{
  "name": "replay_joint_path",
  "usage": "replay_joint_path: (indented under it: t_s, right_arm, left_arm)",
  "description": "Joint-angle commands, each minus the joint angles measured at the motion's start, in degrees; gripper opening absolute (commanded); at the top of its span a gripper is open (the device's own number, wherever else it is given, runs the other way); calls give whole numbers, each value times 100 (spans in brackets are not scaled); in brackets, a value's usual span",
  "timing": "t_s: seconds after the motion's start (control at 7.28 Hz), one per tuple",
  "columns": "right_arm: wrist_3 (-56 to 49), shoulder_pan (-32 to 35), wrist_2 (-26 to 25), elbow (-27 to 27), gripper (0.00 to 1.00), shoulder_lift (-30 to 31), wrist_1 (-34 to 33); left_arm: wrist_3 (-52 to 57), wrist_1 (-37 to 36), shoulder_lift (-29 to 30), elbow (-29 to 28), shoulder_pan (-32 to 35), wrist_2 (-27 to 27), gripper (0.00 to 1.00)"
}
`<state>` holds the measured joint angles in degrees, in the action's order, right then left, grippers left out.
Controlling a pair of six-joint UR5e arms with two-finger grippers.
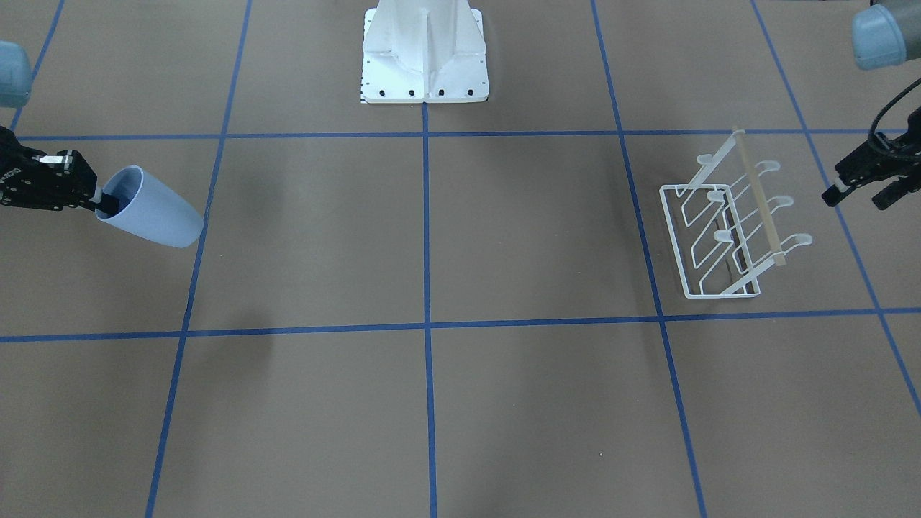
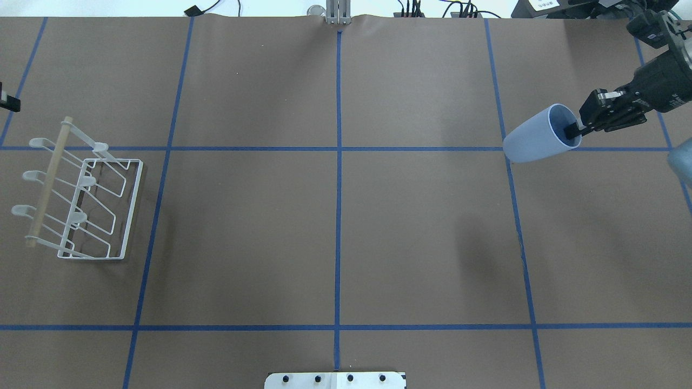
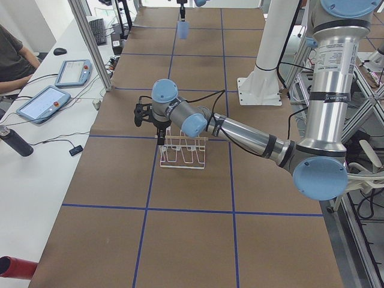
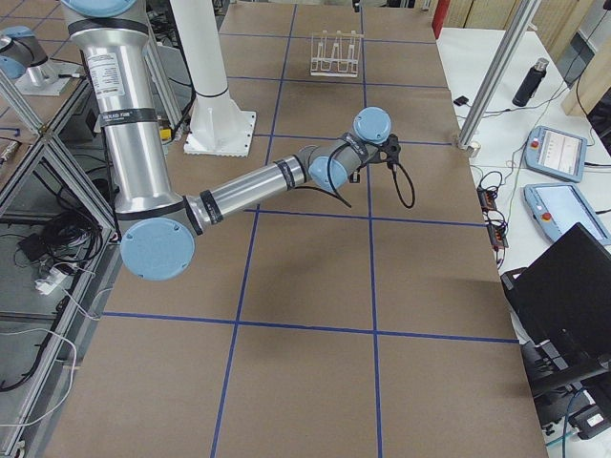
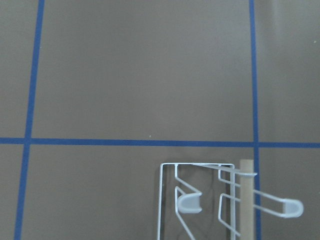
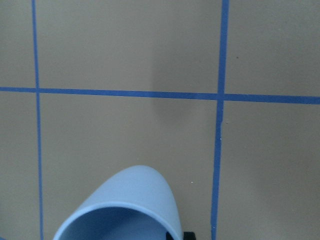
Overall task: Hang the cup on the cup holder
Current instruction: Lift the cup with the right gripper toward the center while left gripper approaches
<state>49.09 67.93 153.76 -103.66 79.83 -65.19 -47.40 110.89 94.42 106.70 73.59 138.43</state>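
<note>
- Cup (image 1: pixel 155 212): pale blue plastic, smooth & matte, tapered w/ a wider rim. It's hanging in the air at the far end of the table from the cup holder (image 1: pixel 727 230), well apart from it. It's tilted, mouth up, w/ the closed bottom pointing down and toward the holder.
- Right gripper (image 1: pixel 104 201) is pinching the cup's rim: one black finger is sitting inside the mouth, the other is pressing on the outside wall. In the right wrist view, that finger is the only thing showing inside the cup.
- Cup holder is standing on the table: thin white wire, rectangular base frame, slanted prongs w/ rounded pale tips, and a tan wooden rod (image 1: pixel 757 198) running across the top.
- Left gripper (image 1: pixel 858 196) is hovering near the holder, on its rod side, away from the cup. Its jaws are standing apart w/ nothing between them.
- Table (image 1: pixel 504 237) under the holder is showing flat brown paper, matte, w/ blue tape lines (image 1: pixel 425 216) crossing it in a grid.
</note>
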Motion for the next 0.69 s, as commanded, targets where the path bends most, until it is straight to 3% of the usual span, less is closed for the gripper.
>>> replay_joint_path:
  t_s: [0.0, 0.14, 0.27, 0.55]
  right_arm:
    - [1343, -60, 180, 12, 0, -116, 1258]
    - [1801, -104, 476, -5, 0, -335, 1411]
    - [2084, -113, 540, -153, 0, -372, 1430]
    - [2148, -130, 776, -103, 0, -477, 1421]
  left_arm:
    - [-1600, 363, 723, -9, -632, -9, 98]
    - [-2320, 372, 1127, 0, -922, -26, 98]
    - [-2831, 407, 1497, 87, -1291, -418, 98]
    - [-3729, 1430, 1623, 62, -2117, -1569, 98]
